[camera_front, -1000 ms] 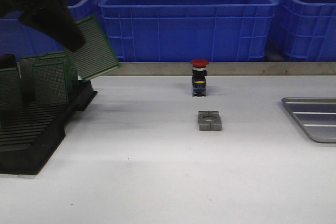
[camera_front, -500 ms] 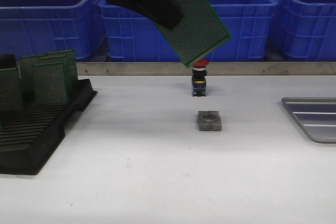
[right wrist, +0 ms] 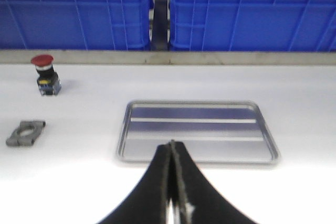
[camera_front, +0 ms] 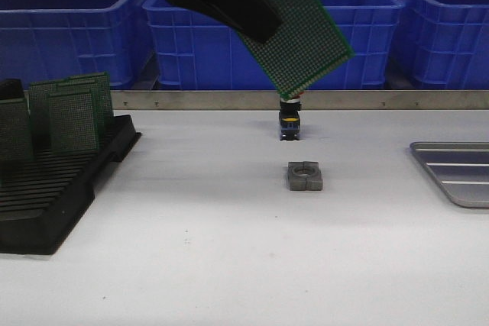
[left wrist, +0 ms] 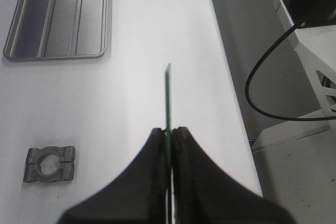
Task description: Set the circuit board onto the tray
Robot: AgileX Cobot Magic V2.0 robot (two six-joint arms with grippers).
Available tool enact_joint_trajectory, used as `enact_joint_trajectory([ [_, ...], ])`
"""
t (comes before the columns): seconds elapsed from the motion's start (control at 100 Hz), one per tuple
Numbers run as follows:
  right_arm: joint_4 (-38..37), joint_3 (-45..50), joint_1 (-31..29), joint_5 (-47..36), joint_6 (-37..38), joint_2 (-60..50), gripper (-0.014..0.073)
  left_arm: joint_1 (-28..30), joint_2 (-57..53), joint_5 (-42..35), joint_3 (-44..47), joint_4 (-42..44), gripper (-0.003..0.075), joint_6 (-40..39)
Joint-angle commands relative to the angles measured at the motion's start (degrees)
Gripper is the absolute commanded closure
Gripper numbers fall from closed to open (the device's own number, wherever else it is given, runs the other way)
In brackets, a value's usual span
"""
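Green perfboard, the circuit board [camera_front: 299,32], sits upper centre of the front view, tilted, pinched by one corner in the left gripper [left wrist: 170,136], jaws clamped on its edge; carried high, likely to clear table items. Tray [camera_front: 457,171] lies at the right edge, mid-height, empty in the right wrist view. Right gripper [right wrist: 171,148] has its fingers pressed together, holding nothing, above the tray's near rim. Below the board: push button [camera_front: 289,122], grey clamp block [camera_front: 306,175]. Black rack [camera_front: 53,188] with spare boards lower left. Blue bins [camera_front: 275,28] across the top.
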Motion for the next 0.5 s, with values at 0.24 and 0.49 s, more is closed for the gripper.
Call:
enact_joint_trajectory([
  [0.24,5.35,-11.4,2.27,6.63,-0.3,15.08,0.0701,-0.5,-3.02,3.72,-1.7,-4.12,0.0741,-0.55],
  [0.49,18.59,-14.33,8.98,5.7,-7.98,23.6,0.0477,-0.5,-3.02,3.72,-1.7,-4.12,0.0741,-0.55],
])
